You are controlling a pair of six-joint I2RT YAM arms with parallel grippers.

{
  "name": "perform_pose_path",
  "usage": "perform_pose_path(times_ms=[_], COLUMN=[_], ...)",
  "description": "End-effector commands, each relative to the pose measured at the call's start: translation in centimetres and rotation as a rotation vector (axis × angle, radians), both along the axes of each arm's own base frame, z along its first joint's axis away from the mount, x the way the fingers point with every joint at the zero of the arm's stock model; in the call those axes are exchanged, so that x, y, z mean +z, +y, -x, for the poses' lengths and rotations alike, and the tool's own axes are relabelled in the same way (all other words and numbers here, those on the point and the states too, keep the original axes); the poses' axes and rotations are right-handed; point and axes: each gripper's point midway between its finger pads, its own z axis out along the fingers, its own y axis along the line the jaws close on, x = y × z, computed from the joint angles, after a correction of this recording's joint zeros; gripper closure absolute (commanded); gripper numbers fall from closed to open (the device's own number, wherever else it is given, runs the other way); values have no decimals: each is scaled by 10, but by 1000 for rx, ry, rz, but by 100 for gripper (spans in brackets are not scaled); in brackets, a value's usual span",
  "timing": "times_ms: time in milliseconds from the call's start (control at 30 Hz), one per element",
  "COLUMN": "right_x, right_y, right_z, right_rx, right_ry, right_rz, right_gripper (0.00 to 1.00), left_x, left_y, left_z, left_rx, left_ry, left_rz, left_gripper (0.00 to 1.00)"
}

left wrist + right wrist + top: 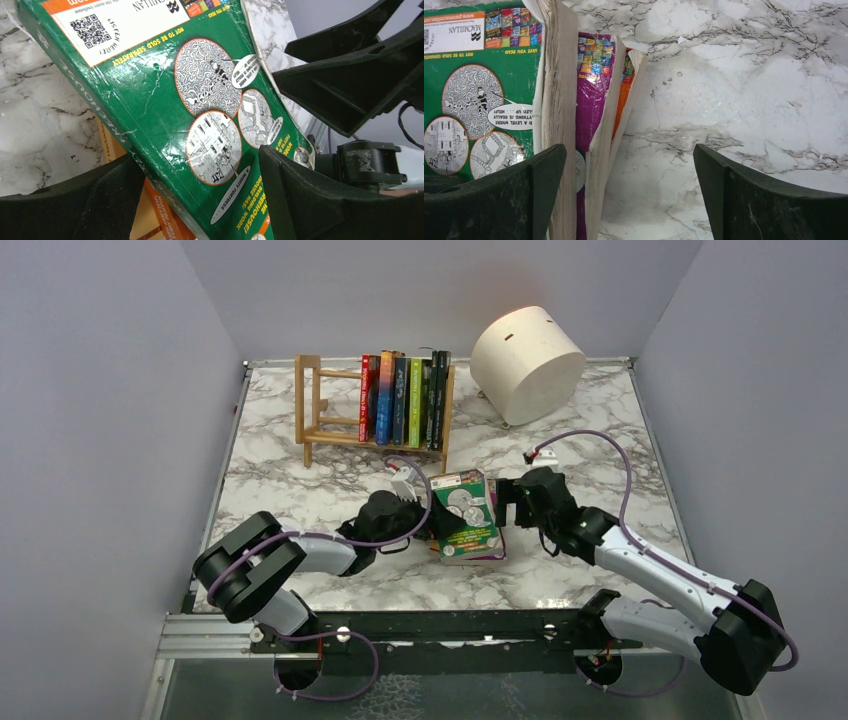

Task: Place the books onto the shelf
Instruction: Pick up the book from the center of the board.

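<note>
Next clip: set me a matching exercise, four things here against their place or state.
Things:
1 green book
2 purple book
3 shelf
4 right gripper

Place or state:
A open
B at the back, holding upright books
C lying uppermost, cover showing
D lying beneath the green one

Pairs: 1-C; 2-D; 3-B; 4-A

Both arms inward, left pincer (431,512) opposite the wide-spread right pincer (503,503).
</note>
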Motion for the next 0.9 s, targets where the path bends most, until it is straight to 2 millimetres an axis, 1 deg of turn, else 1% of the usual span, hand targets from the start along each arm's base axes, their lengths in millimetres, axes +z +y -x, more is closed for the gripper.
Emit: perform_pose_path(times_ms=[0,300,433,533,633,767,867], right_x=[3,-2,0,2,1,-1,-2], right_y=[22,34,39,41,42,44,46], right_z=[0,1,0,0,0,-1,-1], right_rx=[74,130,147,159,163,170,180], right_ry=[-5,12,10,3,3,7,7], right_rz=[-72,-91,-104,-116,-115,-114,-116], right_gripper=[2,3,4,5,5,5,5], left_x=[51,57,58,62,67,75,75], left_y=[-9,-2,1,5,9,12,12], left_z=[8,11,12,12,13,12,12], left_rx=[-34,-24,-16,-3,11,21,25], left_ry=[-107,-124,-124,-134,-147,-169,-171], left_rz=[141,155,164,182,193,207,205], left_gripper=[28,28,28,28,31,41,47])
